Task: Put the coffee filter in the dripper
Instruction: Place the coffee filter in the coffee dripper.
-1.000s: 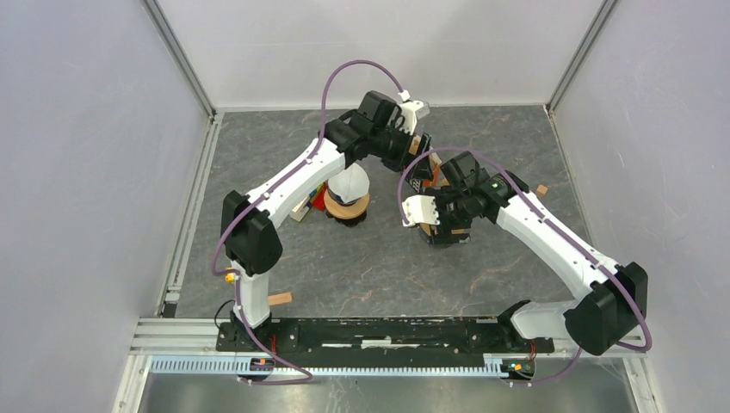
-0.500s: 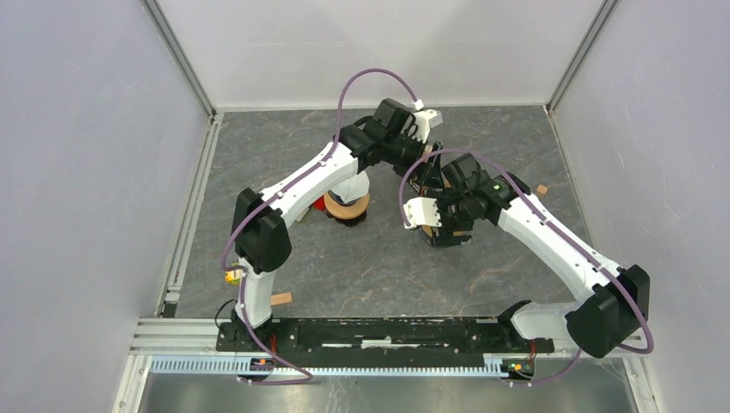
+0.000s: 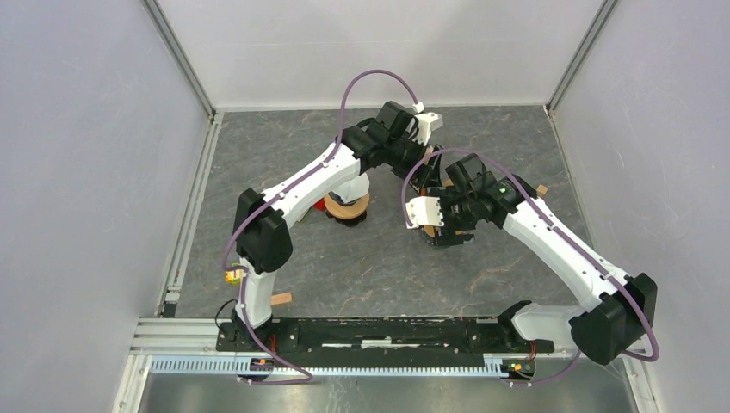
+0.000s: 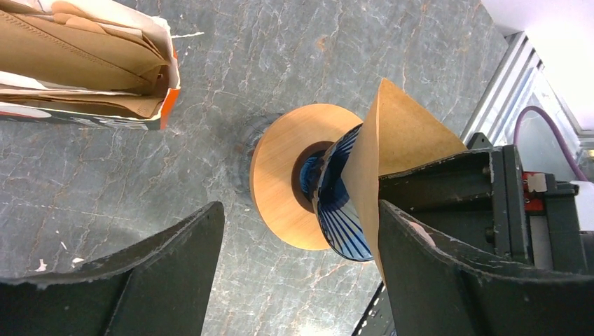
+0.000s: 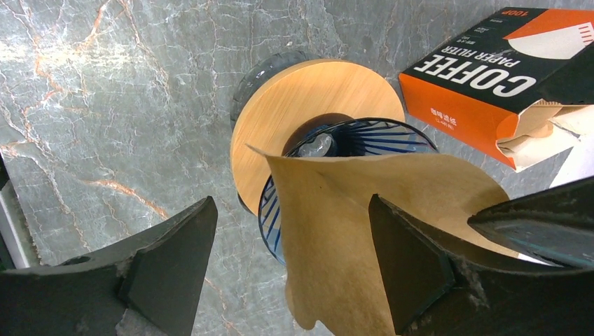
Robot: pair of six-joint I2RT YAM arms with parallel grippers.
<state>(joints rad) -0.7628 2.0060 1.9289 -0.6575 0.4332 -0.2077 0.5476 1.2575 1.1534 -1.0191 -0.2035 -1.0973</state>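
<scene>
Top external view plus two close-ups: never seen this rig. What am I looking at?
Two robot arms, left arm and right arm, bolted to a table, seen from a fixed overhead camera. Each close-up is from a wrist camera looking past its own fingers. On the grey table: a blue dripper with a wooden collar and an open coffee filter box. A brown paper filter sits in the dripper, sticking out. The left gripper and right gripper are open; neither holds it.
</scene>
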